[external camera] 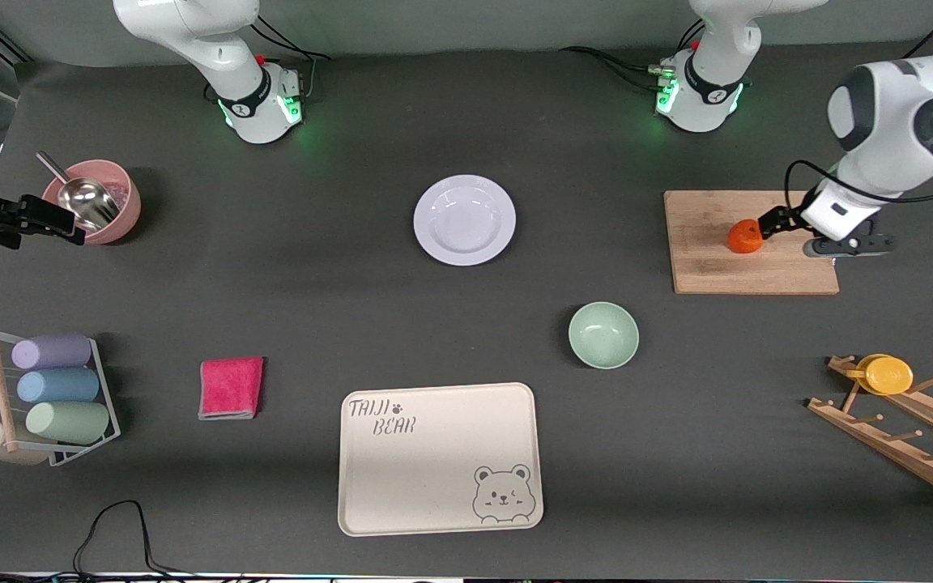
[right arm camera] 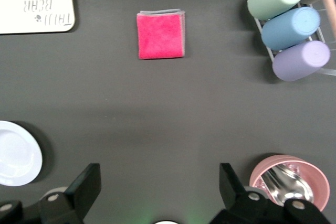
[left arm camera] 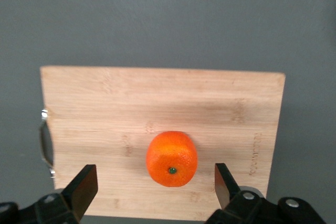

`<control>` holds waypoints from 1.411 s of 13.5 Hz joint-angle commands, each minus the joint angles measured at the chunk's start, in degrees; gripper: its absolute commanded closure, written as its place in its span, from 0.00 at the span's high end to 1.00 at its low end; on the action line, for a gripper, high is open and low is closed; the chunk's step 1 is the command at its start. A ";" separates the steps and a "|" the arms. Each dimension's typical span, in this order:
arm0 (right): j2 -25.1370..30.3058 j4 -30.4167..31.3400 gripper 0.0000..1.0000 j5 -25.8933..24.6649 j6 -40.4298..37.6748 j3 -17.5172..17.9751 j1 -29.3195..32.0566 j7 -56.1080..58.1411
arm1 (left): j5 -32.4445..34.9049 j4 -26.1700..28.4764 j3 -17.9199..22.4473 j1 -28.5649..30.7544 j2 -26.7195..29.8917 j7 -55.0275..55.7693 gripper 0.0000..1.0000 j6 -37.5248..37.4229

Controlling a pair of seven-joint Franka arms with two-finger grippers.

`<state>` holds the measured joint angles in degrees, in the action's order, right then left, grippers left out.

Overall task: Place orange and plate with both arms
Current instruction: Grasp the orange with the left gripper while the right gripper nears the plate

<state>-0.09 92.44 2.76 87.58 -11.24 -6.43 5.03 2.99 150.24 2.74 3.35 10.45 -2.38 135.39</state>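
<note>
The left tool is moving well above the wooden cutting board at the right of the front view, fingers spread wide. In the left wrist view the two fingers stand on either side of the orange, each with a clear gap to the fruit, so nothing is gripped. The orange rests on the board with its green stem spot facing the wrist camera; in the front view it shows right at the tip of the tool.

The right tool hangs at the left edge of the front view, over the counter just beside the pink bowl that holds a metal scoop. Its fingers are also fully apart and carry nothing; this arm waits.

The plate lies bare in the upper middle of the front view, well apart from both tools. Lower in that frame sit a mint-green bowl and the cream bear tray.
</note>
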 commanded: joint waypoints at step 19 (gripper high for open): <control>23.03 34.37 1.00 33.15 11.21 13.17 -0.96 -15.58 | -0.35 7.54 -0.98 1.22 0.24 1.42 0.00 6.77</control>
<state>20.76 122.91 30.73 96.98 1.41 -7.19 -9.35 2.86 158.30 2.36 4.88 3.62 -1.55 149.28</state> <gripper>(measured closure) 0.000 0.304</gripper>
